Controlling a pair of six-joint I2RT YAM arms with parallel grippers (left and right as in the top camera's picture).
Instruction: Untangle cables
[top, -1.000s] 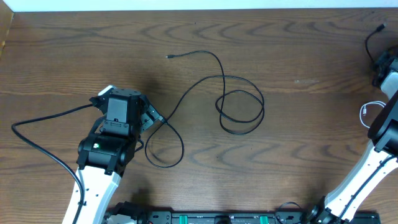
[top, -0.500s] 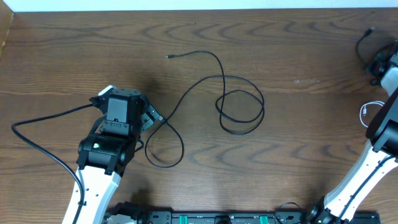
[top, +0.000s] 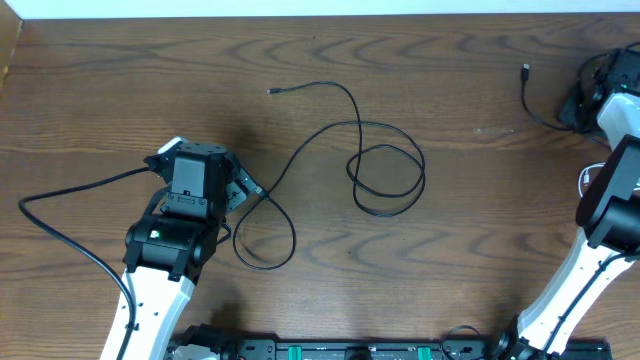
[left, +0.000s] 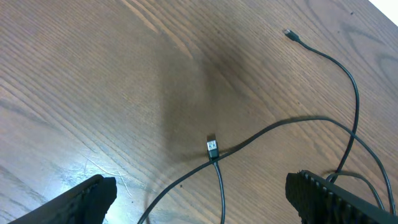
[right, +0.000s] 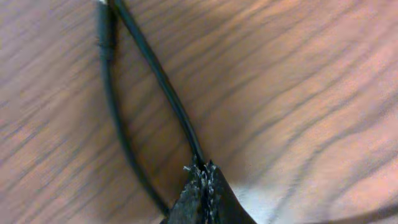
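We note the right gripper (right: 202, 179) clamped on a black cable (right: 155, 74) at two o'clock, the left gripper (left: 205, 194) spread; we advise a slow outward pull.

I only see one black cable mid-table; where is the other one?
Overhead, the other black cable lies at the upper right, well right of the looped cable, pinched in the shut right gripper.

black cable (top: 357, 122) looped mid-table, second cable (top: 526, 85) — far right
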